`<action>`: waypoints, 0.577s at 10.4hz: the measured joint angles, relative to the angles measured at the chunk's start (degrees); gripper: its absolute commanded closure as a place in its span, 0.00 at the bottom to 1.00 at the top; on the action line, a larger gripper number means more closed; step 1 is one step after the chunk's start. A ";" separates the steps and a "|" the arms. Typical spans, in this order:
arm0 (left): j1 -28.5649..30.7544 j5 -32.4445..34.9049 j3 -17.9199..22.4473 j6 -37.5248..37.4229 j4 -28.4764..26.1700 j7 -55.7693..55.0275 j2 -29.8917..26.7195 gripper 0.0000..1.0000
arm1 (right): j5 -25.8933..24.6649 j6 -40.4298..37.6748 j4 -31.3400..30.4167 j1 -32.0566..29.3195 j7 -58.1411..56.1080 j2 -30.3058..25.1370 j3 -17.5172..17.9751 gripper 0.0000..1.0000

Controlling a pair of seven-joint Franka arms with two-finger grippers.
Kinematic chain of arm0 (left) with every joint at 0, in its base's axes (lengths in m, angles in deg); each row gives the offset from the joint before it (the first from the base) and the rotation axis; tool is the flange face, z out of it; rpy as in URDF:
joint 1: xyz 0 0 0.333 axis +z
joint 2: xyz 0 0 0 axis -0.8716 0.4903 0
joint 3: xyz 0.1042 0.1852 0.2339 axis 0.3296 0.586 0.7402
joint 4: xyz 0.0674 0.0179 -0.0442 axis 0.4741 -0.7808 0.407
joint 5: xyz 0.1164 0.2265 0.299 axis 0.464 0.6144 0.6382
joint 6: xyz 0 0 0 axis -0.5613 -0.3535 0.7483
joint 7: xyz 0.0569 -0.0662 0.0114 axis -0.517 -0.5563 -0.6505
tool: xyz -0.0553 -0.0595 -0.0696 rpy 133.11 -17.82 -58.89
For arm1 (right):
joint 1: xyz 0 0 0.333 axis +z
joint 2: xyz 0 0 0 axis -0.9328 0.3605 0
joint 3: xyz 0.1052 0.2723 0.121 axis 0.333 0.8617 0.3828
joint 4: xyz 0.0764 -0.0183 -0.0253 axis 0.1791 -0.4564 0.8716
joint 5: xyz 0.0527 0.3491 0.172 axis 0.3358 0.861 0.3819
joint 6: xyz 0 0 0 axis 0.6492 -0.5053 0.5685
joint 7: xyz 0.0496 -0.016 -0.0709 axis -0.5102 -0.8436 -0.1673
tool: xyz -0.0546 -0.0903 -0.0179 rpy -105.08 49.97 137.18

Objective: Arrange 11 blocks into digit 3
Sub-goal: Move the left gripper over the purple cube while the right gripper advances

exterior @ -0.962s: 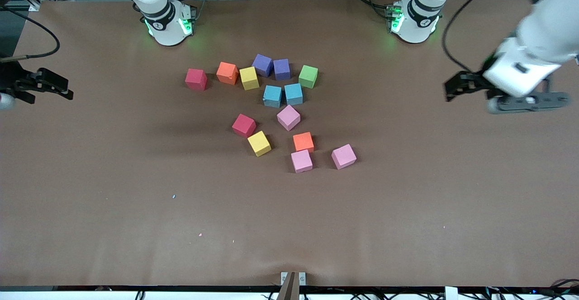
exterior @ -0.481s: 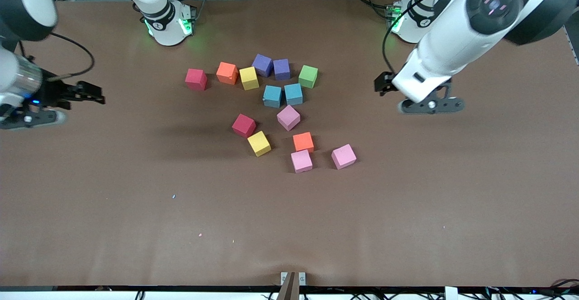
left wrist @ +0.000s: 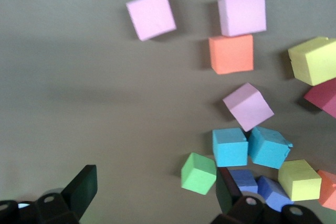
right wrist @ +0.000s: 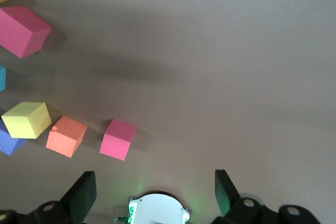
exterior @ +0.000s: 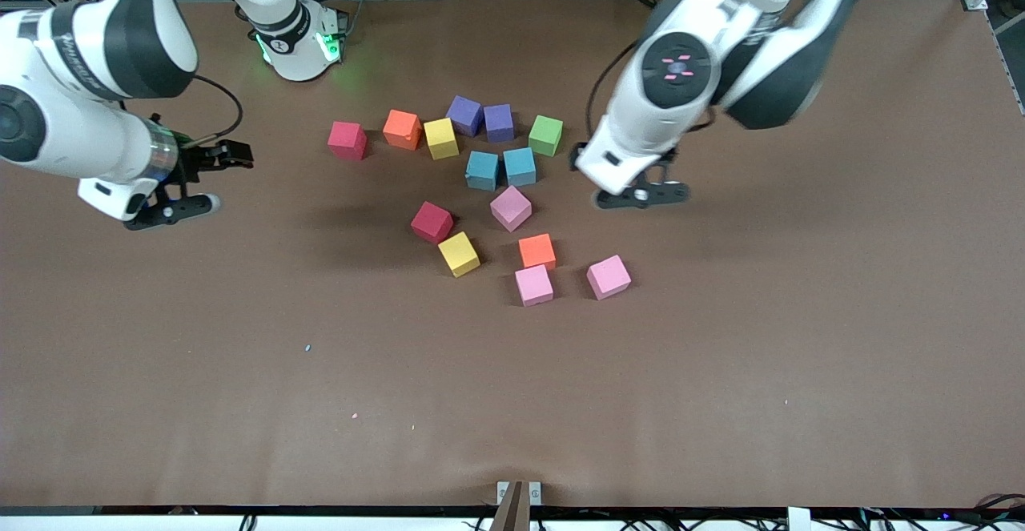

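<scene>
Several blocks lie loose in a cluster mid-table: red (exterior: 347,140), orange (exterior: 402,129), yellow (exterior: 441,138), two purple (exterior: 464,114), green (exterior: 545,135), two blue (exterior: 482,170), and pink (exterior: 511,207). Nearer the front camera lie red (exterior: 432,221), yellow (exterior: 459,254), orange (exterior: 536,251) and two pink (exterior: 534,284). My left gripper (exterior: 580,159) hangs open and holds nothing, just beside the green block (left wrist: 199,173). My right gripper (exterior: 228,156) is open and holds nothing, over bare table toward the right arm's end, apart from the red block (right wrist: 118,139).
The brown table cover (exterior: 721,355) stretches wide around the cluster. Both arm bases stand at the table's back edge; the right arm's base (right wrist: 157,209) shows between my right gripper's fingers. Small crumbs (exterior: 307,348) dot the cover near the front camera.
Both arms have swung in from the table's ends toward the block cluster, the left one much the farther. Both grippers stayed open. No block has moved.
</scene>
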 measured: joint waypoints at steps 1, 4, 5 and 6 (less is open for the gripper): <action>-2.90 -0.02 -0.08 2.66 -1.40 -2.43 0.83 0.00 | 0.49 0.69 -2.35 0.20 1.53 -0.91 0.01 0.00; -12.29 -0.04 -0.17 13.73 -6.51 -11.62 3.18 0.00 | 2.38 1.47 -6.36 1.32 10.21 -2.30 0.04 0.00; -15.47 -0.04 -0.17 17.03 -7.85 -15.72 4.49 0.00 | 2.49 1.64 -6.81 2.26 14.58 -2.34 0.06 0.00; -18.20 -0.04 -0.16 19.12 -8.44 -18.25 5.97 0.00 | 2.56 2.32 -7.56 3.50 18.85 -2.35 0.09 0.00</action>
